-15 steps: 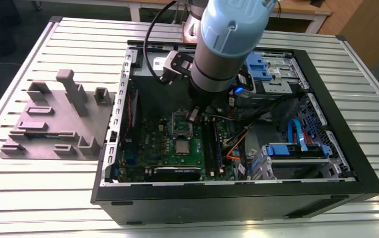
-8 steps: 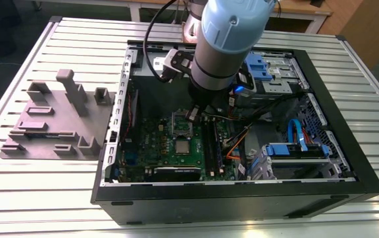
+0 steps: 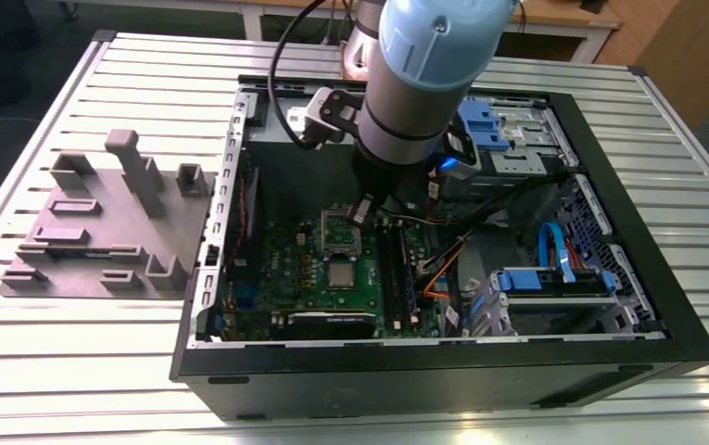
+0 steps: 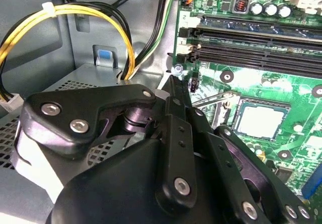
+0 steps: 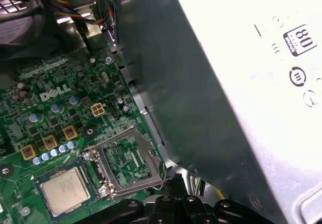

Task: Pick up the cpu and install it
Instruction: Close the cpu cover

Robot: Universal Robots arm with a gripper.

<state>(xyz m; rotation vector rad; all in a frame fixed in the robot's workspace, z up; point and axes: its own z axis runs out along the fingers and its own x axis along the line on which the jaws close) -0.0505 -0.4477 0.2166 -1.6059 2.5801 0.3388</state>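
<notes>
The cpu (image 3: pixel 339 274) is a small silvery square lying flat in its socket on the green board (image 3: pixel 286 269) inside the open computer case. It shows in both wrist views (image 4: pixel 260 121) (image 5: pixel 65 189). The metal socket frame (image 5: pixel 128 156) stands lifted open beside it, with its wire lever (image 4: pixel 216 99) raised. My gripper (image 3: pixel 364 215) hangs low over the board just beyond the open frame, a short way from the cpu. Its black fingers meet at one narrow tip (image 4: pixel 174 83) near the lever, shut with nothing held. The same tip (image 5: pixel 177 177) appears at the frame's edge.
A grey block (image 3: pixel 107 227) with raised fixtures sits on the slatted table at the exterior view's left. Black memory slots (image 4: pixel 261 43) run beside the socket. Yellow and black cables (image 4: pixel 75 12), a grey metal box wall (image 5: pixel 226 83) and blue drive brackets (image 3: pixel 558 278) crowd the case.
</notes>
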